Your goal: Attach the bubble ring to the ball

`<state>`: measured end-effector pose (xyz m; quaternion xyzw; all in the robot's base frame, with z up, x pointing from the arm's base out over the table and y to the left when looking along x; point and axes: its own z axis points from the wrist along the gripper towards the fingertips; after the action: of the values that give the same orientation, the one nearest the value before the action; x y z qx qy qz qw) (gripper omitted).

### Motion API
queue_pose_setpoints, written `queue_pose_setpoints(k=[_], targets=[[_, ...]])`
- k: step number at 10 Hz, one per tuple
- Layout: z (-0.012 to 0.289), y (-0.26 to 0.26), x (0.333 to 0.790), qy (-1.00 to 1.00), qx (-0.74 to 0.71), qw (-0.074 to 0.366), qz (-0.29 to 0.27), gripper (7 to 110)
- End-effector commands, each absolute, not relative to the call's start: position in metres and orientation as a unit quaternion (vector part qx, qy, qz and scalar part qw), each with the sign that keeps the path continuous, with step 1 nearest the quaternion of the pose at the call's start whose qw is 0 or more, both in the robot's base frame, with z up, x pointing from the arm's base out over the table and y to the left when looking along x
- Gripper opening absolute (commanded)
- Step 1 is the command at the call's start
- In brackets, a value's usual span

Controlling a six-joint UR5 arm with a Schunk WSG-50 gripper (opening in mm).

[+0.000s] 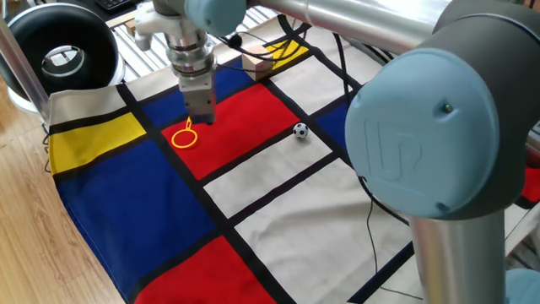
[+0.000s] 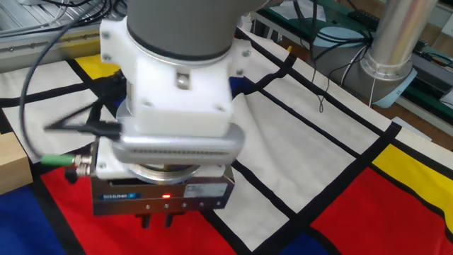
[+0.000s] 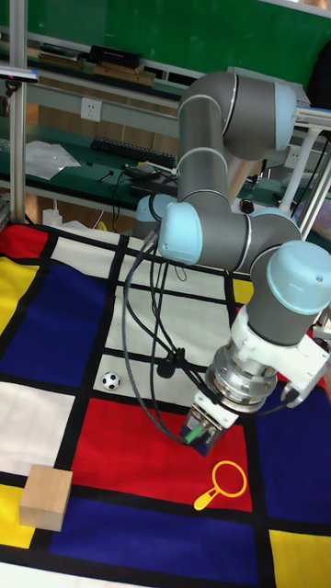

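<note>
No writing is legible on the gripper (image 1: 201, 118), only a small blue label too blurred to read. Its thin dark jaws point down, narrowly apart, just above the bubble ring (image 1: 185, 135), a thin yellow plastic loop lying on red cloth (image 1: 245, 127). The ball (image 1: 300, 130), soccer-patterned, lies well apart.

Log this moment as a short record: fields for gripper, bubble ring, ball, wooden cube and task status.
gripper: pointing down just above the ring's handle end, holding nothing; jaw state unclear
bubble ring: flat on the red panel near its blue neighbour, not gripped
ball: on the white panel by the black stripe, well apart from the ring
wooden cube: on the cloth at a far edge, untouched
task status: ring not yet picked up, not on the ball
</note>
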<state>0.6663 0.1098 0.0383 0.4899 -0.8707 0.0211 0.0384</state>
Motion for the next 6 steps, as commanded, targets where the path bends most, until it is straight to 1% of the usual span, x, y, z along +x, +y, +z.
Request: queue_pose_setpoints(k=[1,2,3,4,5,6], targets=[[0.038,0.135,0.687,-0.804,0.595,-0.019,0.001,44],[0.038,0.13,0.697,-0.802,0.597,-0.029,0.021,44],[0.04,0.116,0.71,-0.796,0.602,-0.031,0.059,44],[0.031,0.111,0.716,-0.791,0.607,-0.033,0.066,44],[0.022,0.117,0.716,-0.787,0.614,-0.045,0.043,22],[0.023,0.115,0.719,-0.776,0.627,-0.048,0.043,22]])
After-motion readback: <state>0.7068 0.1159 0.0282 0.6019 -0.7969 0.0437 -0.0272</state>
